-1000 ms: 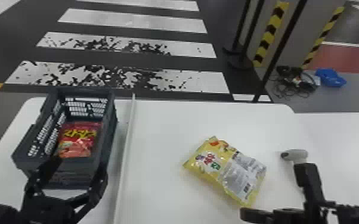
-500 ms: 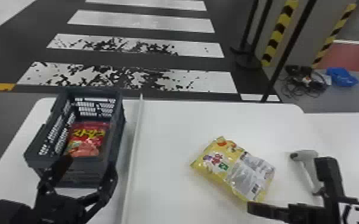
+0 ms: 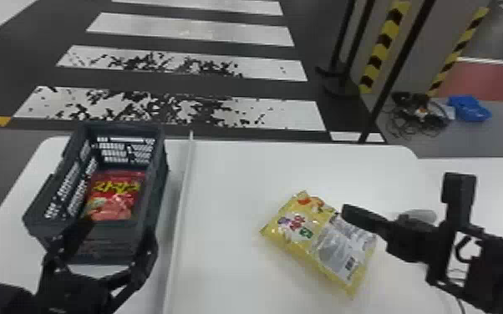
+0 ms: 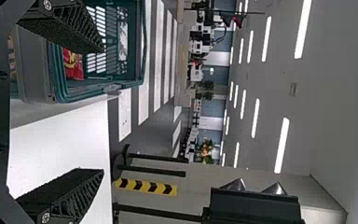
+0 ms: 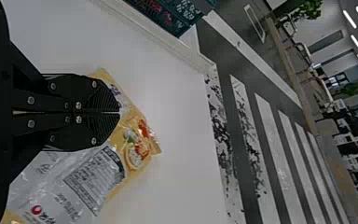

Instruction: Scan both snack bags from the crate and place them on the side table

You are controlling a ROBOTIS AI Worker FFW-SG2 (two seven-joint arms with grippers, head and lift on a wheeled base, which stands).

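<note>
Your left gripper [image 4: 103, 111] stood open by the crate [image 3: 156, 183], probably for taking the red snack bag [image 3: 115, 198] inside. The yellow snack bag [image 3: 305, 234] lay on the table [image 3: 229, 250], barcode [image 3: 350, 263] upward, which suited scanning; your right gripper [image 5: 119, 112] was closed, empty, over it.

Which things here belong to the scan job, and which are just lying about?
Job:
crate
red snack bag inside it
yellow snack bag on the white table
scanner, partly behind the right gripper

Lying about:
blue item on the floor
dark cable tangle beside it
</note>
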